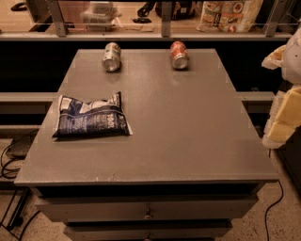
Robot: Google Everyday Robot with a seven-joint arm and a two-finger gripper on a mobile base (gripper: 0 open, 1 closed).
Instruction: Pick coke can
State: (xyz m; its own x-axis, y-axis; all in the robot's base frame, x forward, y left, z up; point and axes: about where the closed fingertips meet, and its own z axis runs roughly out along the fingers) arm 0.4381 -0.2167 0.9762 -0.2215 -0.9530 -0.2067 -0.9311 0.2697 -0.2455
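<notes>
A big gray table (188,136) is filling most of the view. It is sitting on top of drawers (148,207) with small knobs on the near side. Behind the table, at the far end, a long shelf (141,33) is running from left to right, and a pale snack bag (230,14) is standing on it at the far right.

The robot's arm is showing at the right edge, past the right side of the table. Its gripper (283,115) is hanging there as pale yellow and white shapes, off the table top and well apart from everything lying on it. I cannot tell how far open the gripper is, or if it is holding anything (part of it is running out of view).

A dark blue chip bag (89,117) with white writing is lying flat on the left side of the table, about halfway between near and far. It is much bigger than the cans.

Two cans are lying at the far end of the table, and both look tipped on their sides with one round end pointing to the near side. The coke can (179,55) is the red-orange one with white marks and a silver top. It is lying at the far end, a little right of the middle. The silver-and-green can (111,57) is lying to its left, well apart from it and farther back than the chip bag.

Dark cables (9,164) are lying on the floor at the left.
</notes>
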